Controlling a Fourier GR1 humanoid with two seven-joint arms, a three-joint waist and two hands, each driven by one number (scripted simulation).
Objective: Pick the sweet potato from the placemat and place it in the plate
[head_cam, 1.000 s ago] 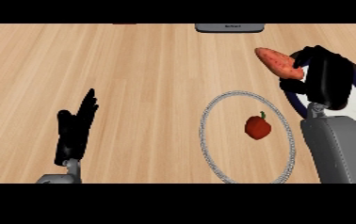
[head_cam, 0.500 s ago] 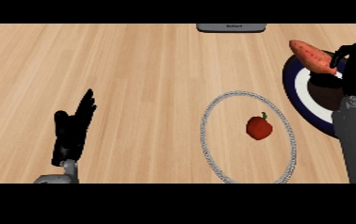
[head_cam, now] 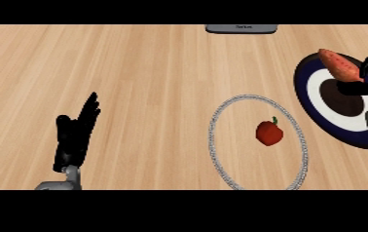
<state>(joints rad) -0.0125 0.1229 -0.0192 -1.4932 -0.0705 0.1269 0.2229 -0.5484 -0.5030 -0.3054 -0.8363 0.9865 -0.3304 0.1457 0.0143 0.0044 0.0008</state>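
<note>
Can barely make out right robot hand (head_cam: 354, 86), cropped at right edge, grip impossible to tell. Got sweet potato (head_cam: 336, 64) over far rim of cropped plate (head_cam: 302, 92). Also left robot hand (head_cam: 72, 141) open, lower left, roomy surface (head_cam: 144, 80) around.

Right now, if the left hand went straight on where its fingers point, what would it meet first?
Nothing, as far as shown: the left hand points away over the counter, passing left of the grey object. Height is unclear.
</note>
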